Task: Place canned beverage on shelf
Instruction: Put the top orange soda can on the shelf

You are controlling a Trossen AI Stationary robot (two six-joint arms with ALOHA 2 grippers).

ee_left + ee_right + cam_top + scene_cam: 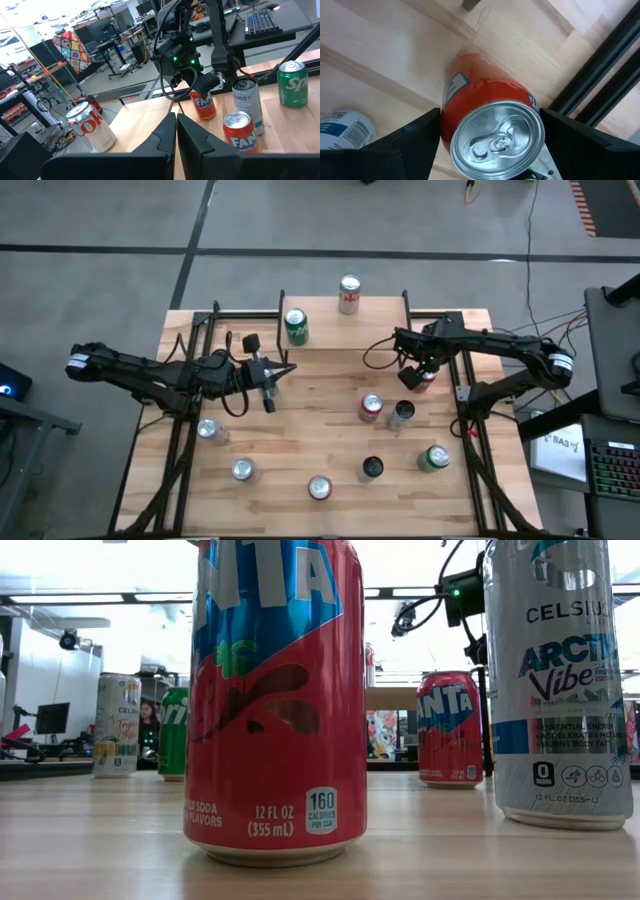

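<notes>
A red orange-soda can (490, 125) stands upright on the butcher-block table, right of the shelf (340, 330). My right gripper (492, 145) points down over it, closed on the can's top, one finger against each side of it; in the high view this gripper (414, 377) covers most of the can (426, 384). The shelf, at the table's far middle, carries a white-and-red can (349, 295) and a green can (296, 326). My left gripper (283, 370) waits shut and level at the table's left middle, holding nothing.
Several other cans stand on the table: a red one (371, 408) and a grey one (401, 414) just nearer than the right gripper, a green one (433, 458), and more along the near edge (319, 487). Black frame rails (465, 395) run along both table sides.
</notes>
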